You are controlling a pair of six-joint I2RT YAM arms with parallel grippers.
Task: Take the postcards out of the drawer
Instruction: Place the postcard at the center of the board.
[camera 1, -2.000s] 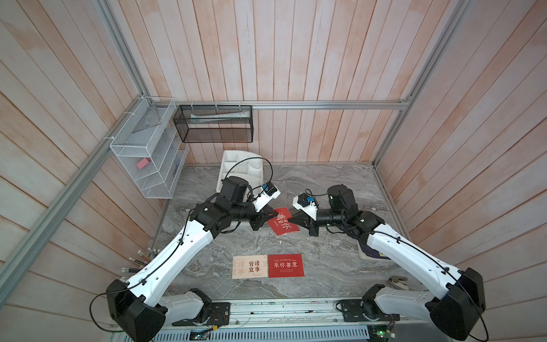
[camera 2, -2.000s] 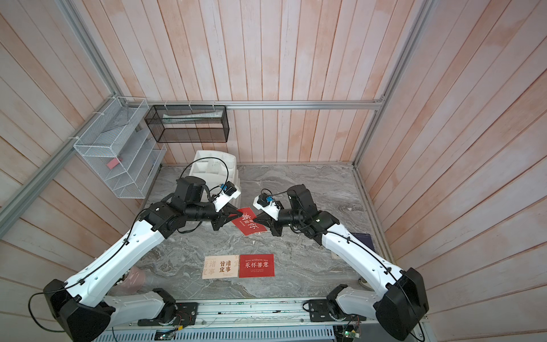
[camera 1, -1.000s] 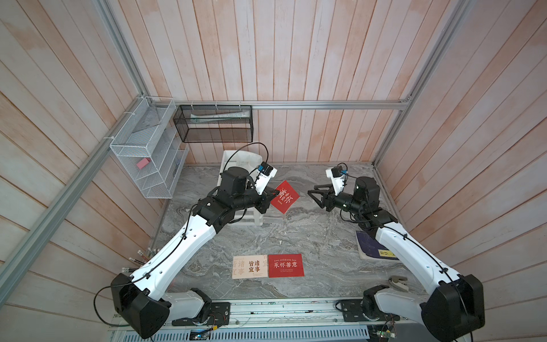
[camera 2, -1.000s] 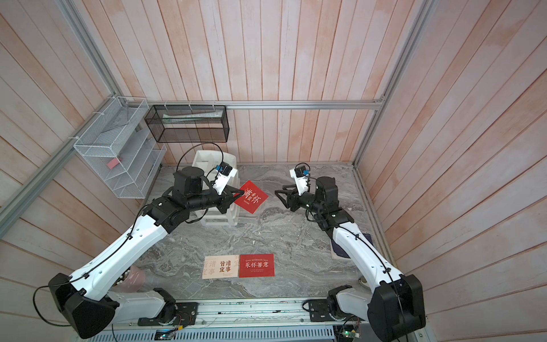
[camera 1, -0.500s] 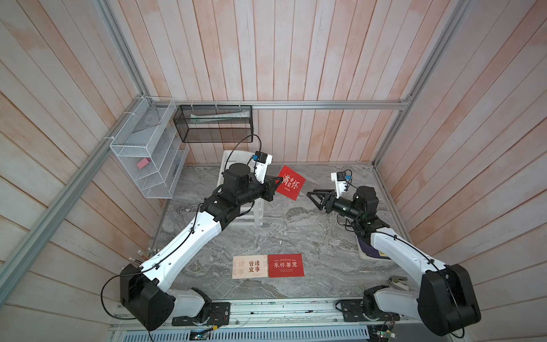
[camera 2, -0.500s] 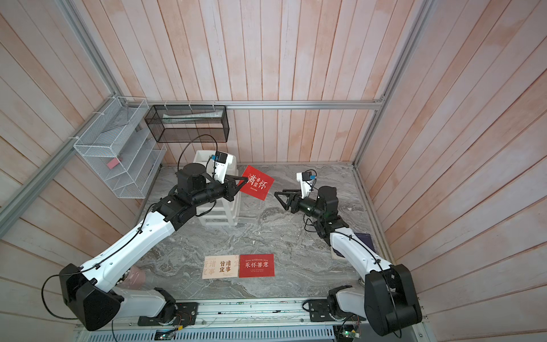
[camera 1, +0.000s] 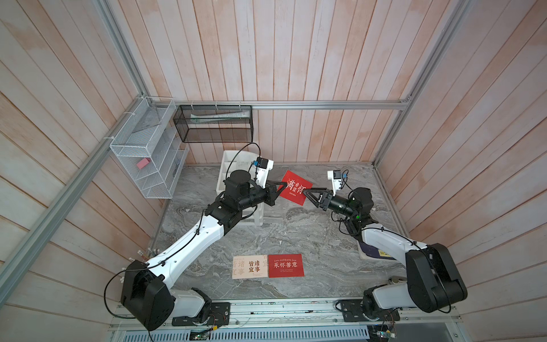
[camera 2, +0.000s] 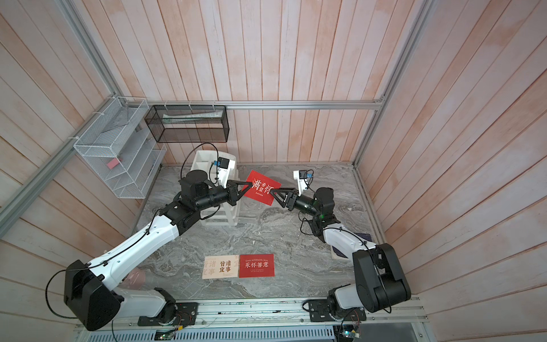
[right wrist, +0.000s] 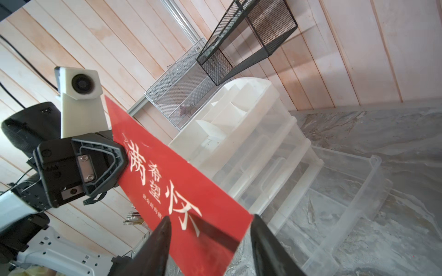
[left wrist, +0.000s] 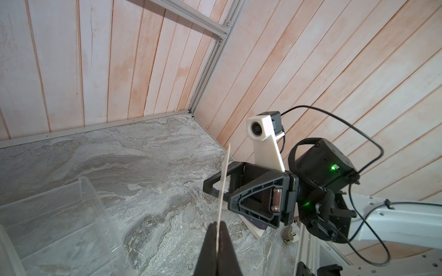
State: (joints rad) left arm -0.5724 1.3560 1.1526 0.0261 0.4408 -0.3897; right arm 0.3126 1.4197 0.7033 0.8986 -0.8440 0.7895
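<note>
A red postcard [camera 1: 296,188] [camera 2: 262,191] with white characters hangs in the air above the table, right of the drawer unit. My left gripper [camera 1: 281,187] [left wrist: 217,227] is shut on its left edge; in the left wrist view the card [left wrist: 223,188] shows edge-on. My right gripper [camera 1: 306,192] [right wrist: 210,219] is open, its fingers astride the card's [right wrist: 181,191] right edge with gaps on both sides. Two more postcards lie side by side near the table's front: a cream one [camera 1: 250,267] and a red one [camera 1: 286,265]. The clear drawer [right wrist: 346,191] stands pulled out.
The white drawer unit [camera 1: 233,165] stands at the back, under my left arm. A white wire rack [camera 1: 148,165] and a black mesh basket [camera 1: 213,124] hang on the walls. A dark navy booklet [camera 1: 373,251] lies under my right arm.
My left arm has carried the red postcard up and back from the table's middle. My right gripper drew away, then came in; its jaws now straddle the card's edge.
</note>
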